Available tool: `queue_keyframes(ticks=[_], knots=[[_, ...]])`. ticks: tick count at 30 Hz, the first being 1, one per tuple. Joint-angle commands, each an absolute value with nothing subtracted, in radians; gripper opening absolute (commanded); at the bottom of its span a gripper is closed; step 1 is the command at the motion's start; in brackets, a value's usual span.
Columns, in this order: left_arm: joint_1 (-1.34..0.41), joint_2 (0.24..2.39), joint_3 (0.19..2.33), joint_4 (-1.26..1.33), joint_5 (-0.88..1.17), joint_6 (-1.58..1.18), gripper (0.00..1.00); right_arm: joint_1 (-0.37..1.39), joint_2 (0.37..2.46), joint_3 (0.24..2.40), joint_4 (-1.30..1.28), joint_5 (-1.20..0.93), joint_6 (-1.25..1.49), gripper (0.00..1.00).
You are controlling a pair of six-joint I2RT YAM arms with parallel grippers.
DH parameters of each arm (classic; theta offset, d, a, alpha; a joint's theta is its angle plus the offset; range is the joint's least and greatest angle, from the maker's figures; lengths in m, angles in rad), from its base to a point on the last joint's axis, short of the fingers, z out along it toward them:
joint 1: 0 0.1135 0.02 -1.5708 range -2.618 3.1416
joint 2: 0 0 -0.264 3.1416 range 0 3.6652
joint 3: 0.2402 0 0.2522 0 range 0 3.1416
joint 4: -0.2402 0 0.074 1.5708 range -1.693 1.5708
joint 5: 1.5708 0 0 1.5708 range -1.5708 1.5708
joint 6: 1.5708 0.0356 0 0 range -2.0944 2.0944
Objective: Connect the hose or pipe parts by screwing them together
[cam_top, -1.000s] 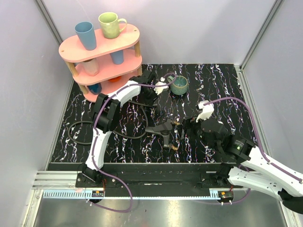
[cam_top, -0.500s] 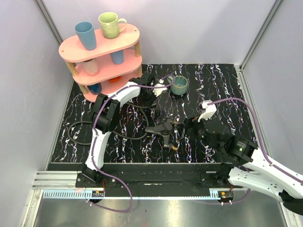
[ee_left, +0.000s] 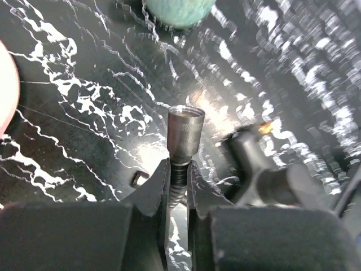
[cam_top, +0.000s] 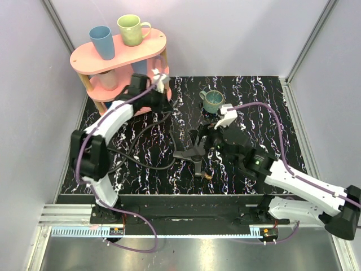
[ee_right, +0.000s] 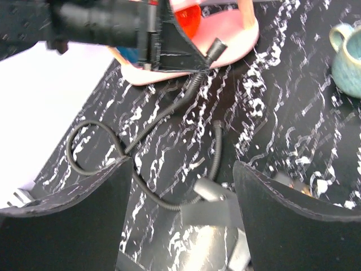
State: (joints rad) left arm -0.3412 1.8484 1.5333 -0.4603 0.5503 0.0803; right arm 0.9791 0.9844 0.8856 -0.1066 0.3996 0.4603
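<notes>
My left gripper (cam_top: pixel 162 101) is beside the pink shelf, shut on the black hose (cam_top: pixel 148 167) just below its metal end fitting (ee_left: pixel 186 129). In the left wrist view the gripper (ee_left: pixel 179 176) holds the fitting above the table, pointing away from it. From there the hose trails down across the table in a loop. The dark grey fan-shaped piece (cam_top: pixel 193 152) lies at the table's middle, with brass tips (cam_top: pixel 208 176) on its stems. My right gripper (cam_top: pixel 206 137) hovers open just above it. In the right wrist view the wide-apart gripper (ee_right: pixel 183 165) straddles one grey stem (ee_right: pixel 211 195) and the hose (ee_right: pixel 141 189).
The pink three-tier shelf (cam_top: pixel 121 53) with several cups stands at the back left, close to my left gripper. A teal cup (cam_top: pixel 214 101) sits on the table behind the fan-shaped piece. Pale walls close in the left, right and back of the black marbled table (cam_top: pixel 265 101).
My left gripper has shut on the hose end and swung left toward the shelf, lifting it. My right gripper has moved left and forward over the fan-shaped piece.
</notes>
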Motion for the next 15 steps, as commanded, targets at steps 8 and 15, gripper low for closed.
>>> queue_keyframes(ticks=[8,15], knots=[[-0.250,1.318,0.999,0.296,0.873,-0.601,0.00,0.982,1.241,0.914,0.552,0.189,0.298,0.77],[-0.249,1.065,0.867,0.387,0.767,-0.768,0.00,0.980,1.275,0.747,0.778,0.092,0.178,0.77]])
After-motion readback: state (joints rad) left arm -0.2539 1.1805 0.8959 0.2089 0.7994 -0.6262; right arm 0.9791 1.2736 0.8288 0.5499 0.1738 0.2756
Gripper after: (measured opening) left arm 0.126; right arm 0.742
